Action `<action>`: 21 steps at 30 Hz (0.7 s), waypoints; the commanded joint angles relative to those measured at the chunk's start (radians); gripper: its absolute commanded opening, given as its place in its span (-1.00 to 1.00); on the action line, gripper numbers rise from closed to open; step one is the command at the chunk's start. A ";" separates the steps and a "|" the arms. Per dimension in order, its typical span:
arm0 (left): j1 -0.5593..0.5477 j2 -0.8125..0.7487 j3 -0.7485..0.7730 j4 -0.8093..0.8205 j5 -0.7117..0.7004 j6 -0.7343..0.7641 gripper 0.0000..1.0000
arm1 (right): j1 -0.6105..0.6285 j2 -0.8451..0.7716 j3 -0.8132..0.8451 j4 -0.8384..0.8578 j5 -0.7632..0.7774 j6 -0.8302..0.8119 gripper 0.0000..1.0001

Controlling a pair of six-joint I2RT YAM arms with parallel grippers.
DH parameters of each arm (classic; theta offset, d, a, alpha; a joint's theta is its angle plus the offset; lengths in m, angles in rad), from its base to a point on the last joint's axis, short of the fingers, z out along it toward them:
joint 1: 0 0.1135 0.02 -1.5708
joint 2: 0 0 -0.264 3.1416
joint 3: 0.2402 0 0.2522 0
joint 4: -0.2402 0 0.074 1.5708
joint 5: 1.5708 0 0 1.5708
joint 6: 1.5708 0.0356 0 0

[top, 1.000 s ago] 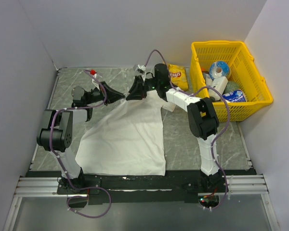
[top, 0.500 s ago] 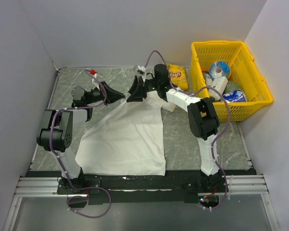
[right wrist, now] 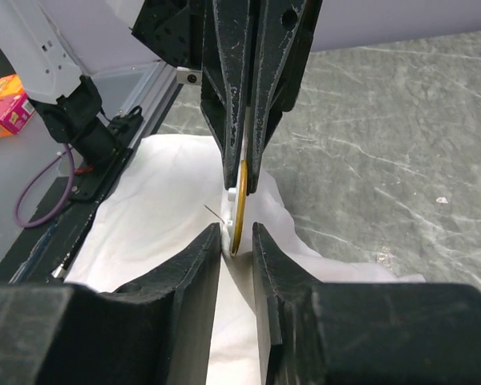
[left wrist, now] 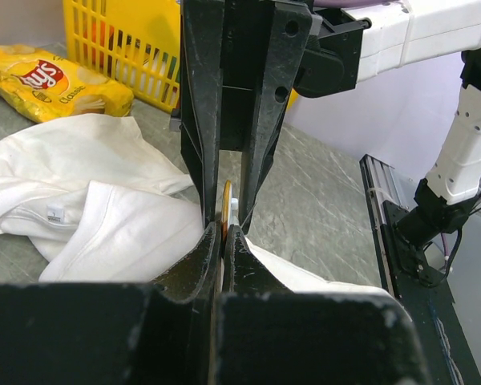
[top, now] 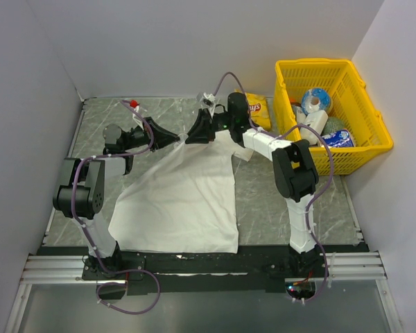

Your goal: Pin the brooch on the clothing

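The brooch (left wrist: 227,207), a thin gold disc seen edge-on, sits just above the T-shirt's (top: 180,201) raised 12 o'clock edge. The left gripper (left wrist: 223,234) is pinched tight on its rim. The right gripper (right wrist: 237,239), reaching in from 3 o'clock, straddles it with narrowly parted fingers; I cannot tell whether they press it. At 2 o'clock a yellow bag (left wrist: 56,80) reads "Lay's Classic", beside the yellow basket (top: 312,64). The print on the shirt's neck tag (left wrist: 56,213) is too small to read.

1. Shiny yellow crisp bag (left wrist: 56,84): red "Lay's" logo with "Classic" beneath it; the logo also reads in the top view.
2. Small white neck label (left wrist: 56,213) in the white cotton T-shirt (left wrist: 120,224): print too small to read.
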 commanded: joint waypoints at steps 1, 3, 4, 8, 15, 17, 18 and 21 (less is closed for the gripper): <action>-0.003 -0.045 0.038 0.169 0.017 0.017 -0.98 | -0.004 -0.052 0.008 0.079 -0.020 0.031 -0.42; -0.004 -0.045 0.039 0.164 0.017 0.017 -0.98 | -0.003 -0.050 0.006 0.079 -0.022 0.031 -0.42; -0.004 -0.045 0.039 0.164 0.015 0.017 -0.98 | -0.001 -0.049 0.006 0.081 -0.020 0.034 -0.42; -0.003 -0.040 0.038 0.176 0.015 0.007 -0.98 | 0.002 -0.046 -0.006 0.107 -0.023 0.050 -0.35; -0.004 -0.040 0.041 0.172 0.014 0.009 -0.98 | 0.002 -0.046 0.000 0.102 -0.022 0.050 -0.27; -0.003 -0.039 0.041 0.175 0.014 0.004 -0.98 | 0.005 -0.041 0.006 0.102 -0.020 0.053 -0.26; -0.003 -0.037 0.040 0.179 0.014 0.003 -0.98 | 0.005 -0.039 0.008 0.101 -0.019 0.051 -0.24; -0.003 -0.037 0.039 0.178 0.014 0.003 -0.98 | 0.011 -0.033 0.017 0.096 -0.013 0.053 -0.24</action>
